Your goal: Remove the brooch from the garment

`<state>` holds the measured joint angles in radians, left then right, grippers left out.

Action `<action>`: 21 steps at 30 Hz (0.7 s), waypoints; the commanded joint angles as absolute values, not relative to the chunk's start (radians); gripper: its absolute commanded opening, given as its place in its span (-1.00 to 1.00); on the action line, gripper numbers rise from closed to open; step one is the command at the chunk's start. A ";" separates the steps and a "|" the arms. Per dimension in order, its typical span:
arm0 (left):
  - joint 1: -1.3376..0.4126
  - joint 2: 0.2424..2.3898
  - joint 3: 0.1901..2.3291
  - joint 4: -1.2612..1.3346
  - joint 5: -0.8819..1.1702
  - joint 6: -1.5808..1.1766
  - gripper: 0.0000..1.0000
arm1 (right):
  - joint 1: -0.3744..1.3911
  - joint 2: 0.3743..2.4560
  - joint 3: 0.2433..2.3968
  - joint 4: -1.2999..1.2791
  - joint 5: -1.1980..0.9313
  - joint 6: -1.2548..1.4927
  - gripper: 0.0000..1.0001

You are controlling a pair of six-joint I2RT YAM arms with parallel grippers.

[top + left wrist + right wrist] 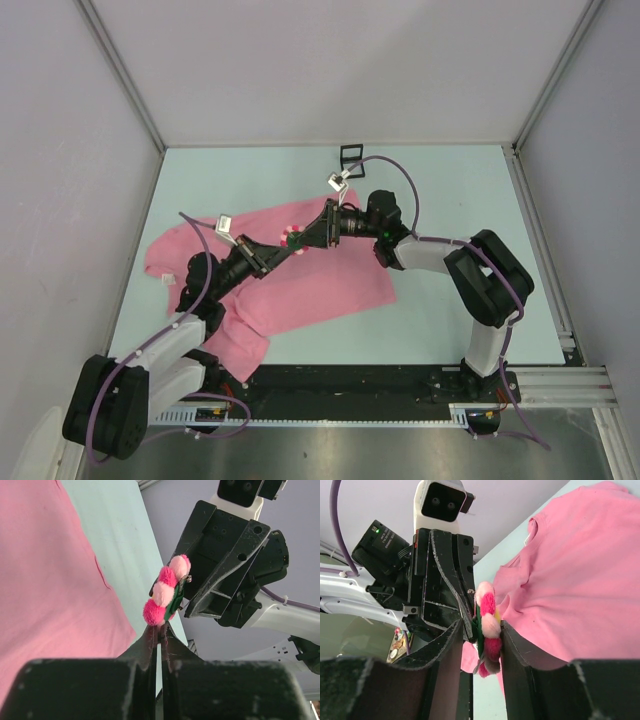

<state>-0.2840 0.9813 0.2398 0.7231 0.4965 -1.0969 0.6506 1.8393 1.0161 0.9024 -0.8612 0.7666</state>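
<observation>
The brooch (295, 238), a small flower of pink pom-poms on a green backing, hangs in the air between my two grippers, above the pink garment (320, 285). My left gripper (160, 630) is shut on the brooch (167, 592) at its lower edge. My right gripper (482, 640) stands astride the brooch (489, 625): one pad touches the pom-poms, and a narrow gap shows on the backing side. The garment (50, 580) lies flat on the table, clear of the flower in the left wrist view. The garment (580, 570) fills the right part of the background of the right wrist view.
A small black square frame (352, 153) stands at the back of the table, beyond the right arm. The pale green table (460, 200) is walled by grey panels on three sides. The garment's rumpled end (235, 345) lies by the left arm's base.
</observation>
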 commanded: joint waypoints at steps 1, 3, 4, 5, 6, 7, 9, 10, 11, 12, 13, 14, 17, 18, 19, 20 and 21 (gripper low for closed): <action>-0.293 0.973 0.284 0.756 0.514 -1.074 -0.99 | 0.655 1.813 1.060 0.939 -0.871 0.769 -0.28; -0.295 0.962 0.293 0.735 0.511 -1.052 -0.99 | 0.655 1.818 1.063 0.936 -0.874 0.773 -0.35; -0.296 0.957 0.298 0.721 0.506 -1.043 -0.99 | 0.655 1.819 1.065 0.936 -0.874 0.773 -0.35; -0.298 0.947 0.304 0.686 0.502 -1.019 -0.99 | 0.657 1.821 1.068 0.933 -0.876 0.775 -0.36; -0.301 0.940 0.317 0.666 0.497 -1.006 -0.99 | 0.657 1.827 1.071 0.931 -0.879 0.775 -0.37; -0.304 0.933 0.324 0.649 0.492 -0.993 -0.99 | 0.657 1.825 1.074 0.930 -0.879 0.775 -0.39; -0.307 0.917 0.343 0.602 0.485 -0.957 -0.99 | 0.658 1.828 1.077 0.925 -0.884 0.776 -0.40; -0.307 0.911 0.351 0.585 0.483 -0.947 -0.99 | 0.658 1.833 1.080 0.927 -0.888 0.776 -0.41; -0.308 0.907 0.357 0.557 0.479 -0.927 -0.99 | 0.660 1.835 1.081 0.931 -0.891 0.779 -0.40; -0.308 0.899 0.368 0.546 0.477 -0.919 -0.99 | 0.660 1.836 1.083 0.936 -0.896 0.781 -0.39; -0.307 0.897 0.373 0.535 0.477 -0.913 -0.99 | 0.660 1.842 1.081 0.942 -0.899 0.787 -0.38; -0.308 0.894 0.377 0.519 0.474 -0.902 -0.99 | 0.661 1.842 1.083 0.952 -0.900 0.795 -0.37; -0.308 0.893 0.388 0.499 0.476 -0.890 -0.99 | 0.660 1.845 1.085 0.954 -0.907 0.798 -0.34; -0.308 0.891 0.393 0.494 0.476 -0.888 -0.99 | 0.661 1.845 1.085 0.954 -0.908 0.796 -0.33; -0.308 0.893 0.394 0.492 0.477 -0.885 -0.99 | 0.661 1.845 1.085 0.957 -0.910 0.798 -0.31; -0.308 0.893 0.394 0.492 0.477 -0.884 -0.99 | 0.663 1.847 1.085 0.959 -0.911 0.798 -0.31; -0.308 0.893 0.396 0.492 0.479 -0.884 -0.99 | 0.661 1.848 1.086 0.959 -0.910 0.801 -0.30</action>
<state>-0.2981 0.9070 0.3439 0.5014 0.4805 -0.9287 0.6468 1.8404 1.0515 0.9108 -0.8726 0.7864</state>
